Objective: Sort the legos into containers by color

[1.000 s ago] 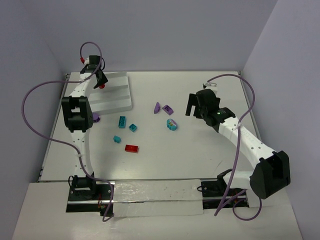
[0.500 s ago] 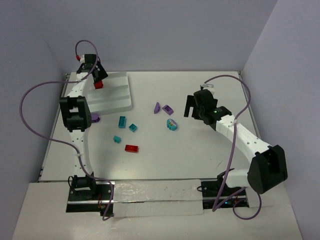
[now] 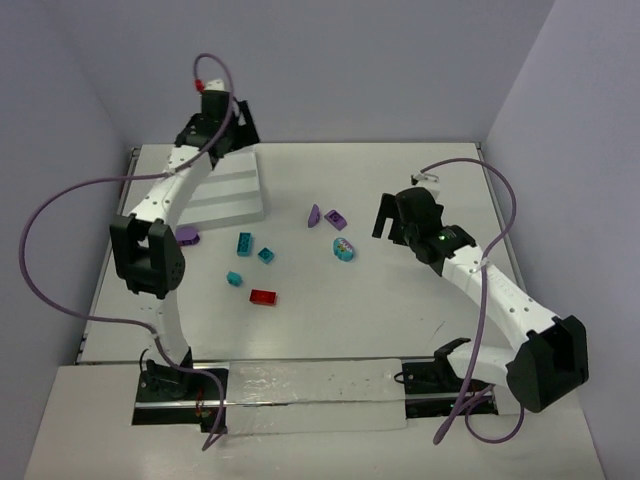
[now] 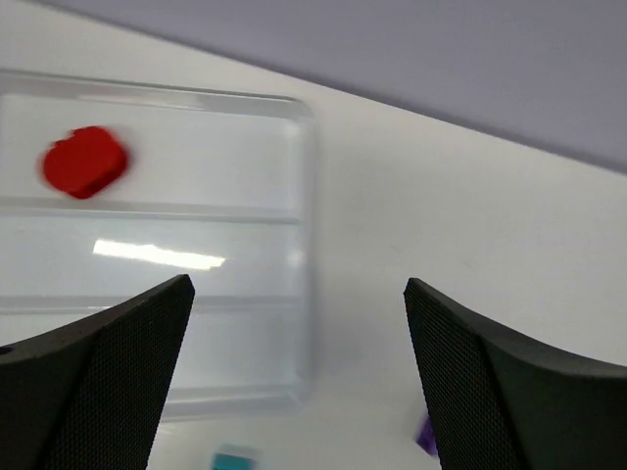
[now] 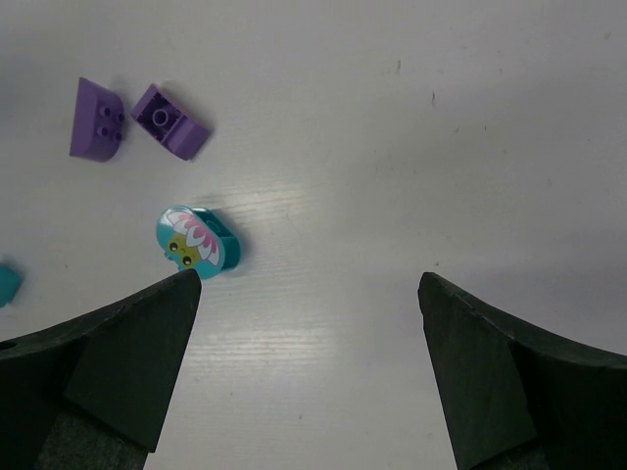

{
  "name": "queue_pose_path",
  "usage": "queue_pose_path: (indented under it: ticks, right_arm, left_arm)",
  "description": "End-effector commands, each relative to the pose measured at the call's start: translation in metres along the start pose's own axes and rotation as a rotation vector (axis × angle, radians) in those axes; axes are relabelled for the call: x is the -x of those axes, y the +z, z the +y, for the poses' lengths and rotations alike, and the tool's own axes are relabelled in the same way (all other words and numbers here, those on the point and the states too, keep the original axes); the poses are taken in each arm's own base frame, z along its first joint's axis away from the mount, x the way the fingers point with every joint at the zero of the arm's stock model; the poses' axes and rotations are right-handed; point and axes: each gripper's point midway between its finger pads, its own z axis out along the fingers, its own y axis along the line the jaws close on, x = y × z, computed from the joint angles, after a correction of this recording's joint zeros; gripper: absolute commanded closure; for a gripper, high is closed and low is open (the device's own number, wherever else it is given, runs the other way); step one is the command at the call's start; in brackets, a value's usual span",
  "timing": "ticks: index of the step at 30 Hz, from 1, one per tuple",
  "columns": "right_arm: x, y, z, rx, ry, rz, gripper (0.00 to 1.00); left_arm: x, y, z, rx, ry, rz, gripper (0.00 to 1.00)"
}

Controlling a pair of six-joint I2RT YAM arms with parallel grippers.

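My left gripper [image 3: 232, 130] hovers open and empty over the back of the white tray [image 3: 238, 196]. In the left wrist view a red brick [image 4: 85, 162] lies in the far compartment of the tray [image 4: 302, 245], clear of the open gripper [image 4: 299, 377]. Loose on the table are a red brick [image 3: 263, 296], three teal bricks [image 3: 244, 242] [image 3: 266, 255] [image 3: 233, 279], purple pieces [image 3: 187, 235] [image 3: 314, 215] [image 3: 336, 219] and the rounded teal piece [image 3: 343, 249]. My right gripper [image 3: 383, 218] is open just right of them. The rounded piece [image 5: 196, 241] sits by its left finger.
A long clear strip [image 3: 315, 397] with black clamps runs along the near edge between the arm bases. Purple walls close in the table at the back and on both sides. Purple cables loop off both arms.
The left gripper opened and let the red brick fall into the tray, then rose and swung right toward the back wall. The right arm shifted slightly.
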Motion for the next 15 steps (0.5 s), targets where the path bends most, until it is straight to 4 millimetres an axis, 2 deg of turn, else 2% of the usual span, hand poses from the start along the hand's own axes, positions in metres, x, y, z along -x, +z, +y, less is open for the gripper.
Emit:
queue_pose_path:
  ticks: [1, 4, 7, 12, 15]
  right_arm:
    - [0.01, -0.018, -0.007, -0.007, 0.056, -0.077, 0.0]
    - [0.011, -0.026, -0.01, 0.002, 0.078, -0.099, 0.0]
    - [0.013, -0.031, -0.011, 0.007, 0.09, -0.113, 0.0]
    - [0.015, -0.035, -0.015, -0.005, 0.09, -0.122, 0.0]
    - [0.016, -0.036, -0.015, -0.002, 0.091, -0.124, 0.0]
  left_arm:
    - [-0.068, -0.054, -0.109, -0.237, 0.246, 0.094, 0.04]
    - [-0.125, -0.068, -0.143, -0.313, 0.343, 0.171, 0.04]
    - [-0.165, -0.076, -0.166, -0.384, 0.379, 0.231, 0.04]
    - [-0.208, -0.071, -0.184, -0.42, 0.432, 0.31, 0.1]
    - [-0.226, -0.062, -0.185, -0.399, 0.468, 0.346, 0.16]
